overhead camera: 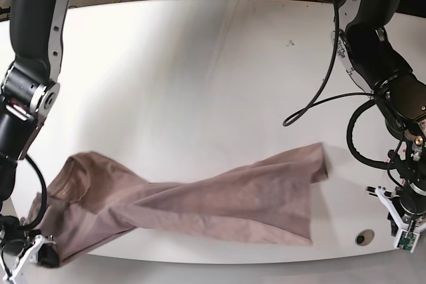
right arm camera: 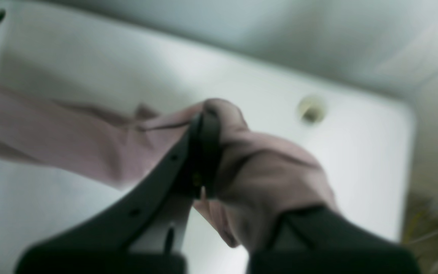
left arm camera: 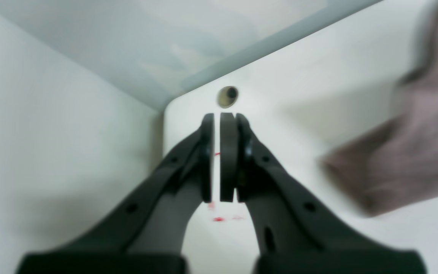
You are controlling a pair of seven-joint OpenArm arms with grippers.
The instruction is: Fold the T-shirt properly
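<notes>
t-shirt (overhead camera: 200, 207) fabric hung twisted in the air over the table's (overhead camera: 200, 64) near edge – straightening was underway. right gripper (right arm camera: 203, 152) was pinched on one end; left gripper (left arm camera: 222, 156), pressed together, held nothing – regrasping was judged necessary.

T-shirt (overhead camera: 200, 207) hangs in the air above table (overhead camera: 200, 64), stretched across near half, twisted mid-length. One end bunched at near edge on base view's left, in right gripper (right arm camera: 203, 148), cloth draped over one finger. Other end spread toward base view's right, near hole (overhead camera: 364, 237) in table. Left gripper (overhead camera: 405, 234) beyond that hole, apart from cloth. Far half of table bare.
</notes>
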